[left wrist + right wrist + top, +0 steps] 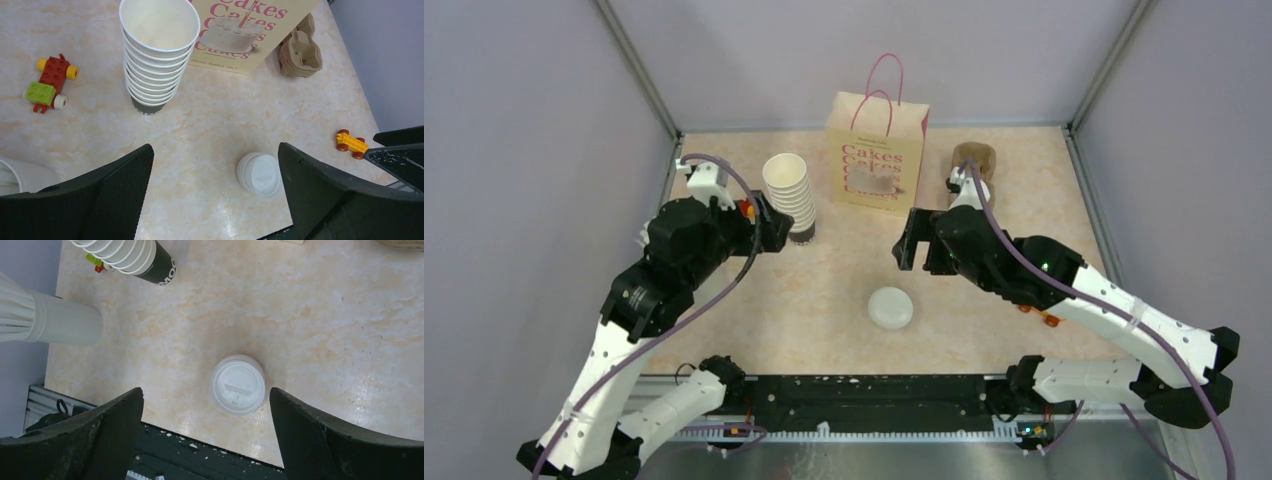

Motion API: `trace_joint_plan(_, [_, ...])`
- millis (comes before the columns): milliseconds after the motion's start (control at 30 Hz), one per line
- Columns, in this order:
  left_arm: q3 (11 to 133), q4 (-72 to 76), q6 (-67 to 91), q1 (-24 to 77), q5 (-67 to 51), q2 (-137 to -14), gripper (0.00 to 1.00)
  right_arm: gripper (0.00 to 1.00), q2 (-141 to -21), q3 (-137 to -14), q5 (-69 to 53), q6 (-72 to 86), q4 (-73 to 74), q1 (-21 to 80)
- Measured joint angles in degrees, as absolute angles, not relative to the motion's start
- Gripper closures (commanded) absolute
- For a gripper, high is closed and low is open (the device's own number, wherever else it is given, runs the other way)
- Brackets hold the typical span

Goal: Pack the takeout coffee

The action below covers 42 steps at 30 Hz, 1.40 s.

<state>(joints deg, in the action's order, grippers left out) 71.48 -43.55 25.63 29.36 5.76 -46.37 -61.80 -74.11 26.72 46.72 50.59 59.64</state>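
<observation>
Stack of white cup (237,384) lids, cream bag (876,160) with pink lettering, peach marbled table (824,300)

Both arms bent and raised, left claw (774,222) and right claw (907,242) spread wide, facing inward

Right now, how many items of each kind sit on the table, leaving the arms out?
Stack of cup lids: 1
Stack of lidless paper cups: 1
Cakes paper bag: 1
Cardboard cup carrier: 1
Toy brick cars: 2, red-green and yellow
White cylinder, kind unclear: 1
Total: 7

Table (824,300) — lid stack, bag (876,160), cup stack (790,195).
</observation>
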Motion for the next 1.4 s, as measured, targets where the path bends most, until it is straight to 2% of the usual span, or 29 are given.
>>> trace_joint_plan(367, [74.7, -47.4, 28.1, 29.4, 15.1, -52.4, 0.02, 0.06, -62.2, -73.8, 25.8, 45.1, 48.2, 59.6])
trace_joint_plan(533, [80.9, -49.6, 28.6, 28.9, 21.0, -59.3, 0.09, 0.07, -63.5, -73.9, 22.8, 42.2, 46.0, 59.6])
trace_joint_plan(633, [88.4, -50.2, 28.7, 26.3, 22.2, -64.8, 0.17, 0.07, -65.2, -73.9, 21.0, 40.8, 45.4, 59.6])
trace_joint_plan(800, [93.7, -48.8, 28.8, 14.9, 16.2, -71.6, 0.4, 0.07, -67.1, -73.9, 18.3, 39.0, 45.3, 59.6])
trace_joint_plan(867, [93.8, -48.2, 29.1, 11.9, 13.0, -73.8, 0.45, 0.07, -67.1, -73.9, 17.7, 38.5, 45.0, 59.6])
trace_joint_plan(1033, [94.0, -46.7, 29.6, 10.2, 5.8, -78.8, 0.45, 0.07, -67.1, -73.9, 16.2, 37.0, 43.0, 59.6])
trace_joint_plan(1167, [94.5, -46.2, 29.9, 10.2, 1.0, -80.8, 0.49, 0.07, -67.1, -73.9, 15.5, 36.0, 40.8, 59.6])
trace_joint_plan(1400, [94.5, -46.1, 29.3, 10.2, -1.1, -81.9, 0.54, 0.08, -67.2, -73.9, 13.6, 34.8, 38.0, 59.6])
